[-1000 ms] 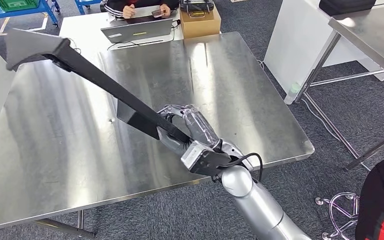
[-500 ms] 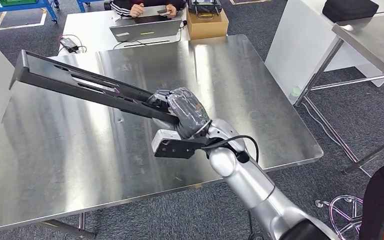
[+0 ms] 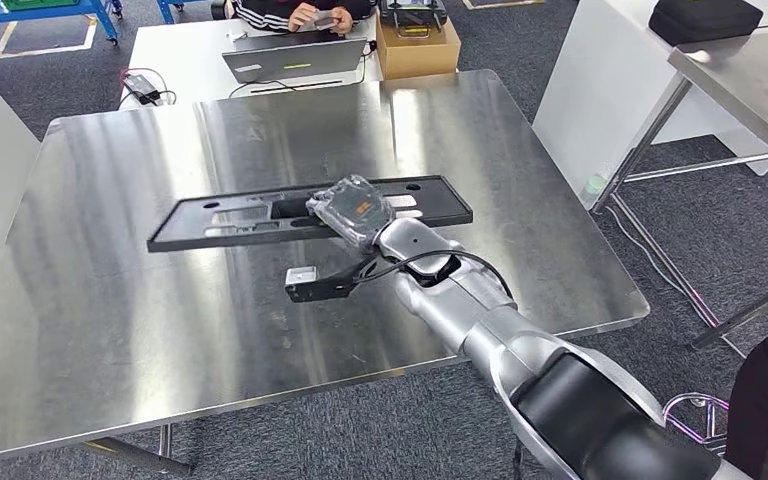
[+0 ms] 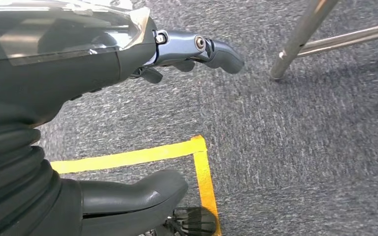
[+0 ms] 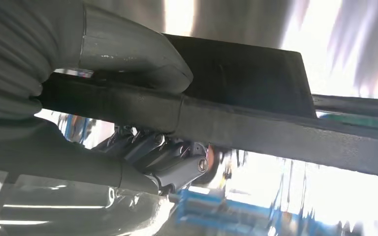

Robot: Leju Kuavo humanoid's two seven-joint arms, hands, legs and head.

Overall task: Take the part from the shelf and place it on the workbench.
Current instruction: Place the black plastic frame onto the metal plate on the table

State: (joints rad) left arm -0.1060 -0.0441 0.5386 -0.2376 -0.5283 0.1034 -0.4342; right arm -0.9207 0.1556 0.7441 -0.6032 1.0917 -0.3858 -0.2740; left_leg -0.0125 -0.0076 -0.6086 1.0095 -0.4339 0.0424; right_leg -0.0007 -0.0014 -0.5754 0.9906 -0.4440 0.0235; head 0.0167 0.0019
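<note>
I see the right arm (image 3: pixel 520 350) entering from 5 o'clock, reaching toward 11 o'clock. Right hand (image 3: pixel 352 210), palm down, grips the part (image 3: pixel 250 215), thumb (image 5: pixel 133 54) opposing the fingers (image 5: pixel 162 155). Left hand (image 4: pixel 128 54) hangs, holding nothing, fingers loosely apart.

no legible text, labels or numbers anywhere

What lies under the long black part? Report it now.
Under the black part is the steel workbench. The right robot hand grips it, covering its middle; whether it touches the bench cannot be told.
</note>
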